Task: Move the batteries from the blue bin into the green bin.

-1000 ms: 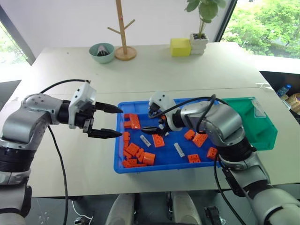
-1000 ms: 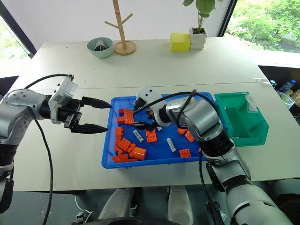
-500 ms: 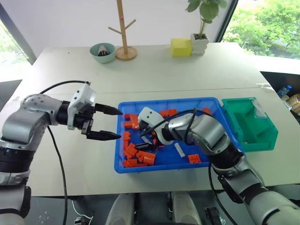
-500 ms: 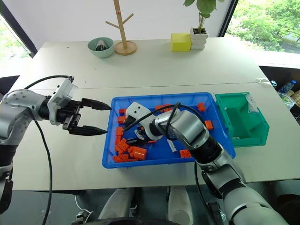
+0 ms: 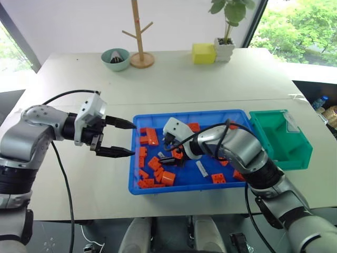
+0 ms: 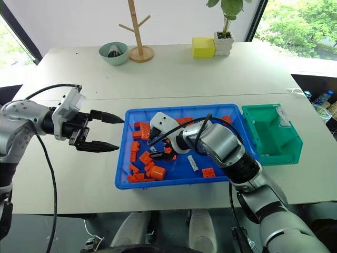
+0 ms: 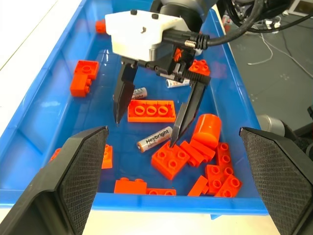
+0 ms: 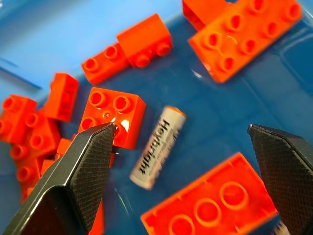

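The right gripper [image 7: 152,125] hangs inside the blue bin [image 5: 138,187] with its fingers spread wide, straddling one battery [image 8: 157,146] that lies flat among orange bricks [image 7: 151,110]. The left gripper [image 5: 122,138] hovers beside the bin's left rim, fingers apart and empty. The green bin [image 5: 287,153] sits just right of the blue one

An office or lab room, bright with daylight. A large pale table [image 5: 174,79] stands by tall windows [image 5: 295,26] (trees outside), bearing a potted plant [image 5: 226,31] and wooden stand [image 5: 139,37].
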### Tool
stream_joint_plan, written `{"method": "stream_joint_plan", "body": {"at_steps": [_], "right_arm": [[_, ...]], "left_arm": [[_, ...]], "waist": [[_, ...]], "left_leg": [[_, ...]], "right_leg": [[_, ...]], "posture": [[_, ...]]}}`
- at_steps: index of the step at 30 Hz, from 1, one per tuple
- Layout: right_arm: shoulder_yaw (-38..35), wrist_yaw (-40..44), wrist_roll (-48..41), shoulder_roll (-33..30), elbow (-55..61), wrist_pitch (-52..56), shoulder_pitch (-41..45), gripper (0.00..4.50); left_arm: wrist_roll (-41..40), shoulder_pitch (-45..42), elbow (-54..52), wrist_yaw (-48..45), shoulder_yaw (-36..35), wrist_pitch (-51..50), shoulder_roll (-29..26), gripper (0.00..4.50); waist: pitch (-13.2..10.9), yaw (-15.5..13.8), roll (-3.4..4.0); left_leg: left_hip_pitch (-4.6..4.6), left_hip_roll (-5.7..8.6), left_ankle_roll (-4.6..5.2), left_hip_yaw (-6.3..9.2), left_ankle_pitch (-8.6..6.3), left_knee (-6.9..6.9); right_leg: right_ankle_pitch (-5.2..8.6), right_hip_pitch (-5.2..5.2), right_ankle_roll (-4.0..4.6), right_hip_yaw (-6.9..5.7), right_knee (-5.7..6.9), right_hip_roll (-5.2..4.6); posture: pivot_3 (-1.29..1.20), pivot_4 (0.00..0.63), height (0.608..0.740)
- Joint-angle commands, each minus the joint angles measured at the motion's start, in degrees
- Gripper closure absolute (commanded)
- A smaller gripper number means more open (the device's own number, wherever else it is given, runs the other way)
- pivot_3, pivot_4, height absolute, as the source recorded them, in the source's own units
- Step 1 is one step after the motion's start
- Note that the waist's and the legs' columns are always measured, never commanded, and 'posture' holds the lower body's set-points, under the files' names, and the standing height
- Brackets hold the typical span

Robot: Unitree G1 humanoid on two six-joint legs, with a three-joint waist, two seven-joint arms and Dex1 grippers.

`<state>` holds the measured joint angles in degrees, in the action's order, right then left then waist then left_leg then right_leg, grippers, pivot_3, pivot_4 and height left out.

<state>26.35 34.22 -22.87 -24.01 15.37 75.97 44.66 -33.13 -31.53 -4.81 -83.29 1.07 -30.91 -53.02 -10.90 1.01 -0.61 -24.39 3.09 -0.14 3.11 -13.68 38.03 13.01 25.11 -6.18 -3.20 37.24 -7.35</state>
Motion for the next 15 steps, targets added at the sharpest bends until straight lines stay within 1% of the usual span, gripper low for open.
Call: {"method": "stream_joint_plan", "body": {"at_steps": [1,4,7,10,15], "right_arm": [[-3.6,-0.8,-2.2,3.0,1.5,4.2,1.7,0.07],[-5.1,-1.6,-2.8,5.1,2.2,6.6,3.1,0.07],[-5.1,-1.7,-3.2,5.5,2.8,7.1,4.0,0.07],[-4.2,-1.3,-2.7,3.9,1.9,5.4,4.6,0.07],[0.4,0.6,0.8,-1.2,-1.3,-2.5,4.0,0.07]], "left_arm": [[0.2,-1.8,0.0,0.0,-0.8,0.6,0.0,0.00],[0.4,-2.4,0.4,0.0,-0.6,0.8,0.4,0.00],[0.5,-2.7,0.7,0.0,-0.5,1.0,0.6,0.00],[0.6,-2.7,0.8,-0.1,-0.5,1.2,0.7,0.00],[0.7,-2.4,0.7,-0.1,-0.8,1.4,0.7,0.00]], "waist": [[0.0,0.0,0.00],[0.0,0.1,0.00],[0.0,0.1,0.00],[0.0,-0.1,0.00],[0.0,0.0,0.00]], "left_leg": [[0.00,0.00,0.00,0.00,0.00,0.00],[0.00,0.00,0.00,0.00,0.00,0.00],[0.00,0.00,0.00,0.01,0.00,0.00],[-0.01,0.00,0.00,0.00,0.00,0.00],[-0.01,0.01,0.00,0.00,0.00,0.00]], "right_leg": [[0.00,0.00,0.00,0.00,0.00,0.00],[0.00,0.01,0.00,0.00,0.01,0.00],[0.00,0.02,0.00,0.00,0.01,0.01],[0.00,0.01,0.00,0.00,0.00,0.00],[0.00,0.00,0.00,0.00,-0.01,0.00]], "posture": [[0.00,0.150,0.702],[0.00,0.150,0.702],[0.00,0.150,0.702],[0.00,0.150,0.702],[0.00,0.150,0.702]]}}
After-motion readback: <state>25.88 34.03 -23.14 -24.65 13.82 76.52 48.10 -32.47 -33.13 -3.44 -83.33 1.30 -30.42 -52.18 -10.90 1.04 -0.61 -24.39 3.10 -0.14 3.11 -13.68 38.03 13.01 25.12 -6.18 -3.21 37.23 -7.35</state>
